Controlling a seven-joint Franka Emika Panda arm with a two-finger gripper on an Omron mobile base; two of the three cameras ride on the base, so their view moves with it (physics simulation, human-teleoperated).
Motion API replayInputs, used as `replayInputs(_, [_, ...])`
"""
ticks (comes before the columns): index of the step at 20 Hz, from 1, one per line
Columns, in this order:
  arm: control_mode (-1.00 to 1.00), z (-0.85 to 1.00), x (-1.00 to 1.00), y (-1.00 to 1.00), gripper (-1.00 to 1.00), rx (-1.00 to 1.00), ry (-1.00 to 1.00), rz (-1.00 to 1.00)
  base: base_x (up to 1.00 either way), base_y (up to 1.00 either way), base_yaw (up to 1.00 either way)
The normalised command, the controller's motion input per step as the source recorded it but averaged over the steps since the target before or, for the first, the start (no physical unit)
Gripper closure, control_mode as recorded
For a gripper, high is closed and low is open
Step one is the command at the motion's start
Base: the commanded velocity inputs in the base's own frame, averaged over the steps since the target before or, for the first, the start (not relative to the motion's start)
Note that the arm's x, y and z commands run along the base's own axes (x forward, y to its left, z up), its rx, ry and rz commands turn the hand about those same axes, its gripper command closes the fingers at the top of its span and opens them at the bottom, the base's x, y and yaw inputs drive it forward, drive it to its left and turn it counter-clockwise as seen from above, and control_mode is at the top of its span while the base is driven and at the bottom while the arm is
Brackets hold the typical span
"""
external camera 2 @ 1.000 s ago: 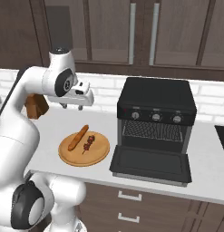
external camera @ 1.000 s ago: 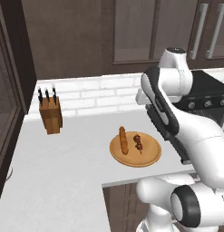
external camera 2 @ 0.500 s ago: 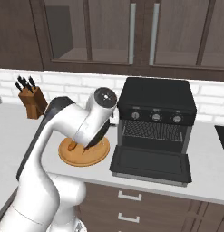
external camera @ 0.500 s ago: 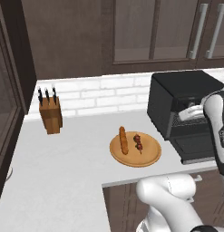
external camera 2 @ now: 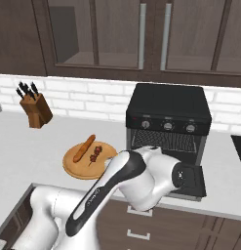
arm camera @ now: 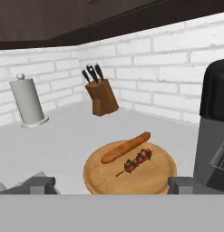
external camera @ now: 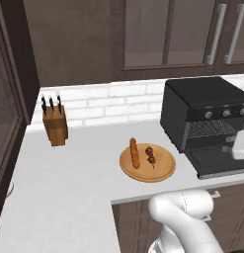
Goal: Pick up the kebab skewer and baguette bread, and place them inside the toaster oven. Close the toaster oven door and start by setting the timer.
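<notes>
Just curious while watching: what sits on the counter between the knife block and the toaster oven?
The round wooden plate, carrying the baguette bread and kebab skewer, lies between the knife block and toaster oven in the left base view.

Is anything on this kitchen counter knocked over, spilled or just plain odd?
Nothing stands out. The baguette bread and kebab skewer lie side by side on the wooden plate, the knife block and paper towel roll stand upright, and the toaster oven door simply hangs open.
</notes>
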Motion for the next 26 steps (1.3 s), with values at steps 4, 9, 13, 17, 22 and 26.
replayInputs(4, [-1.0, -0.16, 0.17, -0.38, -1.0, 0.0, -0.13, 0.02, 0.0, 0.0, 0.0])
replayInputs(9, [-1.0, -0.17, 0.4, -0.14, -1.0, 0.0, -0.07, -0.05, 0.0, 0.0, 0.0])
replayInputs(13, [-1.0, -0.29, 0.64, -0.01, -1.0, 0.0, -0.01, -0.17, 0.0, 0.0, 0.0])
replayInputs(17, [-1.0, -0.26, 0.53, -0.13, -1.0, 0.04, -0.05, -0.09, 0.0, 0.0, 0.0])
replayInputs(22, [-1.0, -0.3, 0.18, -0.3, -1.0, 0.05, -0.09, -0.02, 0.0, 0.0, 0.0])
replayInputs(26, [-1.0, -0.05, 0.32, -0.35, -1.0, 0.01, -0.12, 0.0, 0.0, 0.0, 0.0])
